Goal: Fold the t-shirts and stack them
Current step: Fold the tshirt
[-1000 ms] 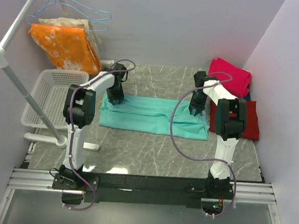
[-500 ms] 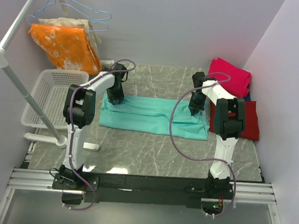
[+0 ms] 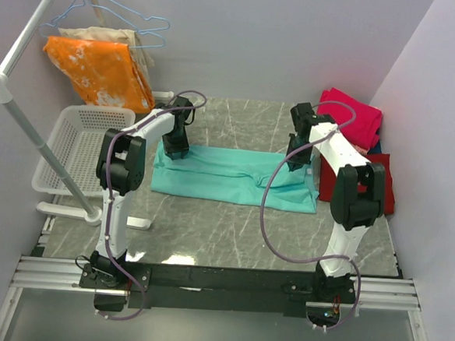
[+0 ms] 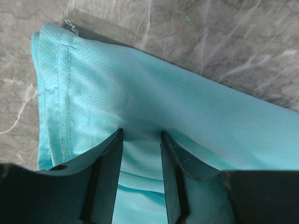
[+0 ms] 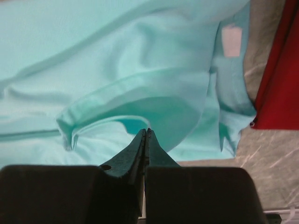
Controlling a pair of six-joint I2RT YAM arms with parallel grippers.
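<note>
A teal t-shirt [image 3: 227, 174] lies spread across the middle of the table. My left gripper [image 3: 174, 150] stands on its far left corner. In the left wrist view its fingers [image 4: 141, 135] are apart and press onto the teal cloth [image 4: 187, 107] near the hem. My right gripper [image 3: 297, 164] is at the shirt's far right edge. In the right wrist view it [image 5: 147, 130] is shut above a fold of the teal shirt [image 5: 117, 60]. A magenta-pink t-shirt [image 3: 352, 117] and a dark red one [image 3: 382, 189] lie at the right.
A white basket [image 3: 99, 111] sits at the left beside a rack pole [image 3: 20, 125]. An orange blotched cloth [image 3: 102, 68] and a beige cloth [image 3: 135, 39] hang from the rack at the back left. The dark red shirt [image 5: 280, 70] borders the teal one.
My right gripper has shut above the teal shirt's right edge, and that arm has swung its elbow outward. The left arm has not moved.
</note>
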